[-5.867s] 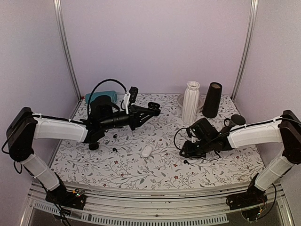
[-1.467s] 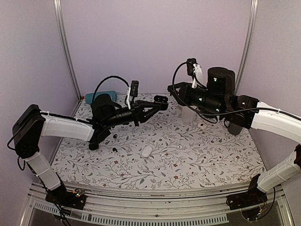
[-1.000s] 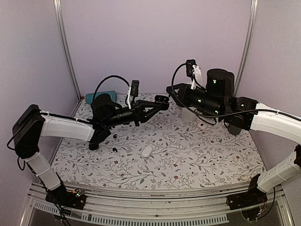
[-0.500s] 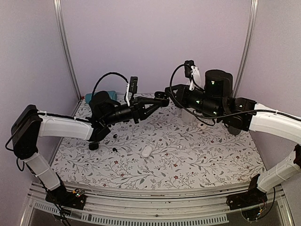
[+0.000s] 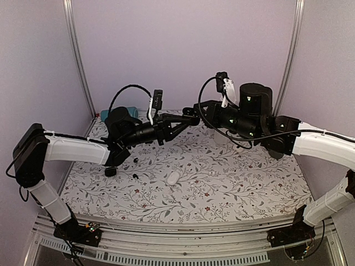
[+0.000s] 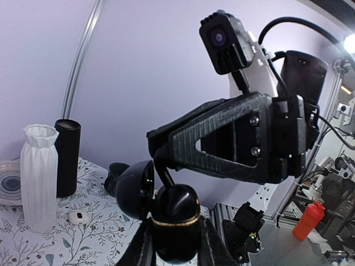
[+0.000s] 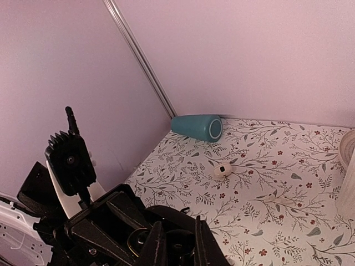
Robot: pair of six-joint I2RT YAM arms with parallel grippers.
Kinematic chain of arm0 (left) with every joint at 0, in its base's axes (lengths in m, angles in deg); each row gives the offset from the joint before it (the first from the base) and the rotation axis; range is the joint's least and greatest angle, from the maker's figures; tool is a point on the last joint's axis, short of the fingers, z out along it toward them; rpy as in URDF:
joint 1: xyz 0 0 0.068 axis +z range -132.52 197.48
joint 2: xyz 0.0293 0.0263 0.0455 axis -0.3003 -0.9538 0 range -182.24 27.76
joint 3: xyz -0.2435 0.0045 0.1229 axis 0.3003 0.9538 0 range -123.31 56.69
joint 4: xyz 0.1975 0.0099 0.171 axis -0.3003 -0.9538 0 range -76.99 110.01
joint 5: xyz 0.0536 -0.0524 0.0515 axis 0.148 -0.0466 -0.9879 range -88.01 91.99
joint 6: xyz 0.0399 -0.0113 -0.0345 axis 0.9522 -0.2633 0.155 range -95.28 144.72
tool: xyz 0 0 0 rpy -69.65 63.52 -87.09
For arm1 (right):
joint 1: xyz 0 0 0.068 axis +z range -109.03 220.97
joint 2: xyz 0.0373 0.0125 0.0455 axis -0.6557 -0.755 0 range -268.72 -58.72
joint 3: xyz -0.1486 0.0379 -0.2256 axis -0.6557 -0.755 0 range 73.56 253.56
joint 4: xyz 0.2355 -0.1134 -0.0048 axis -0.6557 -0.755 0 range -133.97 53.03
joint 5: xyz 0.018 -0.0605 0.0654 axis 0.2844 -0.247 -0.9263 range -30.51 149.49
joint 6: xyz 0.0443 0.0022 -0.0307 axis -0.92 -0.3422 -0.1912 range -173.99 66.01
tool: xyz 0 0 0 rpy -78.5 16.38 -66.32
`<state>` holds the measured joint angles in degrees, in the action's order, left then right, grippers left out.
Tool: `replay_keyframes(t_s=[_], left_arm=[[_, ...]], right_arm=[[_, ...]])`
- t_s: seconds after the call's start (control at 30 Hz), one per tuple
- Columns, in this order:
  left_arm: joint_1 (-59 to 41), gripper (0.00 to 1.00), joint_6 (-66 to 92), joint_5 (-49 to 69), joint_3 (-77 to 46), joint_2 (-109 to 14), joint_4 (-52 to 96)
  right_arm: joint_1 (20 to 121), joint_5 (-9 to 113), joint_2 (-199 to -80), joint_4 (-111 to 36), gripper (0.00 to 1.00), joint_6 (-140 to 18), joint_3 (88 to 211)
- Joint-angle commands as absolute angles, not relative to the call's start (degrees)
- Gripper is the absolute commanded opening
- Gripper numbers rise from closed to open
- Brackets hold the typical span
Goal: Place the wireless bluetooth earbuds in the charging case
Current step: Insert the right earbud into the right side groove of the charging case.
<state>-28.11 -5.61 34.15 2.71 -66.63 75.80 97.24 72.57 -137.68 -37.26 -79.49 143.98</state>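
1. Up off the table came the right arm a few seconds ago. Now the right gripper [image 5: 201,105] is high in the air, with its tip right at the charging case [image 6: 176,219].
2. The charging case is black and round, with a thin gold ring around it. Its lid [image 6: 135,191] stands open, to the left in the left wrist view.
3. The left gripper [image 5: 190,117] pinches the case from both sides. It holds the case up in the air over the middle of the table [image 5: 222,183].
4. The right gripper's two fingers [image 7: 157,246] are close together. Something dark sits between them, but I cannot tell if it is a bud.
5. Two tiny black earbuds [image 5: 135,159] lie on the table near the left arm. They are well apart from the case.
6. A small white case [image 5: 173,177] lies by itself on the flower cloth, nearer the front.
7. A teal tube [image 7: 197,126] lies on its side in the far left corner. A little white thing [image 7: 222,170] lies near it on the cloth.
8. A white ribbed vase [image 6: 39,172] and a black tube [image 6: 66,158] stand just beside each other at the back right. A plate [image 6: 8,183] is just beside the vase.
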Motion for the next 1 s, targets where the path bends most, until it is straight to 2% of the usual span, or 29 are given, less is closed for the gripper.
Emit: replay_keyframes(t_s=[0.0,0.97], left_arm=[[-28.69,0.00,-6.04,33.61,0.79,-64.12,77.88],[-28.63,0.00,-1.35,28.51,1.31,-61.76,73.99]], right_arm=[[97.87,73.82,-138.44,-37.35,0.12,-78.38,143.26],[98.58,72.90,-138.74,-39.68,0.12,-77.81,144.47]])
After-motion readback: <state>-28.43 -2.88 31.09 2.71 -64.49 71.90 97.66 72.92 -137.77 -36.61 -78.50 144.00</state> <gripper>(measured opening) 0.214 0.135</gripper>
